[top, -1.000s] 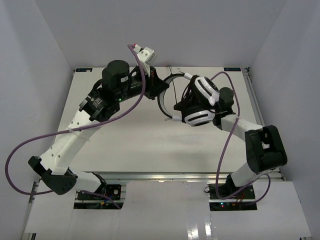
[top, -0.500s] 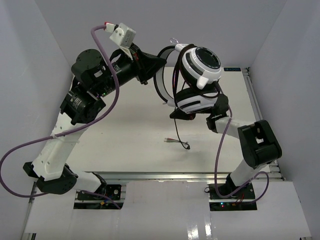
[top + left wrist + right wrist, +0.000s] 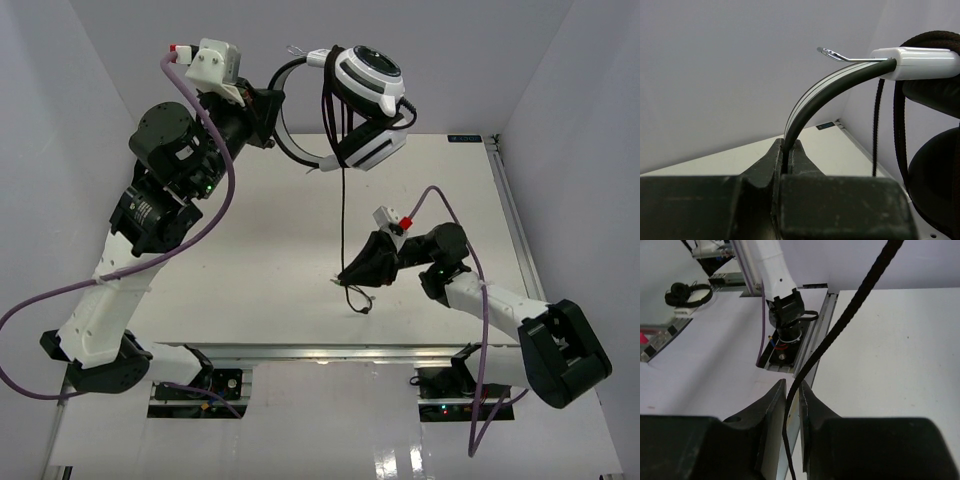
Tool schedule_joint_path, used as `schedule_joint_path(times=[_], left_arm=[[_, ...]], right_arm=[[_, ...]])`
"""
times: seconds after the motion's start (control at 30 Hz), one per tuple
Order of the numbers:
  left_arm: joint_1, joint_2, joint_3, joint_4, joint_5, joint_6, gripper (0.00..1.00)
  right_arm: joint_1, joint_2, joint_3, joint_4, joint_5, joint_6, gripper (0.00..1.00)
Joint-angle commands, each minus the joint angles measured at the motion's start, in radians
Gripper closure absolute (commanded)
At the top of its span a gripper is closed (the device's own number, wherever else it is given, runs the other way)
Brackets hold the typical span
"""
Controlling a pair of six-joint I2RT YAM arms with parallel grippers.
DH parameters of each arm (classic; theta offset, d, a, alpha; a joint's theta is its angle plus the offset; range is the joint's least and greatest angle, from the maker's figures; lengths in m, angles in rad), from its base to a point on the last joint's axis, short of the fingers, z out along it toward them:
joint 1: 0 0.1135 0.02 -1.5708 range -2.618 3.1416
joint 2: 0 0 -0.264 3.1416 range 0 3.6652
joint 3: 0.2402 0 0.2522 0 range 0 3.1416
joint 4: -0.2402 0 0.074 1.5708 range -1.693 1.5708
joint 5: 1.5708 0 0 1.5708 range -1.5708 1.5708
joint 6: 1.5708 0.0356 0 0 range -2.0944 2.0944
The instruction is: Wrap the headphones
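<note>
The headphones, with white round earcups and black cushions, hang high above the far side of the table. My left gripper is shut on the thin black-and-white headband and carries them; its jaws pinch the band. The thin black cord is looped round the earcups and hangs straight down, its end dangling above the table. My right gripper is well above the table. In the right wrist view its jaws stand narrowly apart with the cord running between them.
The white table has an aluminium rail along its near edge. My left arm's base stands there. Purple arm cables loop at the left and right. A second black headset lies off the table.
My left arm raised the headphones higher and to the left. My right gripper let go of the earcups and moved across to the hanging cord.
</note>
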Motion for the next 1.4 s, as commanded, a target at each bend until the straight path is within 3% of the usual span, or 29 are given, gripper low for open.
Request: schedule_joint_path(times=[0.0, 0.33, 0.7, 0.83, 0.93, 1.03, 1.1, 1.17, 1.37], left_arm=[[0.001, -0.019, 0.05, 0.069, -0.131, 0.033, 1.0], [0.001, 0.06, 0.119, 0.064, -0.125, 0.016, 1.0], [0.021, 0.129, 0.152, 0.088, -0.23, 0.136, 1.0], [0.057, 0.129, 0.141, 0.086, -0.227, 0.138, 1.0], [0.094, 0.127, 0.132, 0.08, -0.215, 0.133, 1.0], [0.129, 0.124, 0.105, 0.072, -0.204, 0.132, 1.0], [0.163, 0.115, 0.061, 0.069, -0.206, 0.153, 1.0], [0.173, 0.097, -0.006, 0.086, -0.235, 0.198, 1.0], [0.2, -0.004, -0.294, 0.174, -0.328, 0.339, 1.0]], right_arm=[[0.041, -0.058, -0.045, -0.167, 0.012, -0.202, 0.77], [0.119, -0.061, -0.056, -0.172, 0.007, -0.215, 0.73], [0.19, -0.084, -0.075, -0.3, -0.053, -0.34, 0.69], [0.202, -0.088, -0.075, -0.318, -0.065, -0.36, 0.72], [0.204, -0.094, -0.062, -0.355, -0.063, -0.391, 0.8], [0.192, -0.11, -0.009, -0.544, -0.028, -0.532, 0.87], [0.18, -0.12, 0.052, -0.849, 0.056, -0.757, 0.9], [0.165, -0.133, 0.106, -0.967, 0.13, -0.848, 0.92], [0.147, -0.221, 0.285, -1.463, 0.521, -1.252, 0.92]])
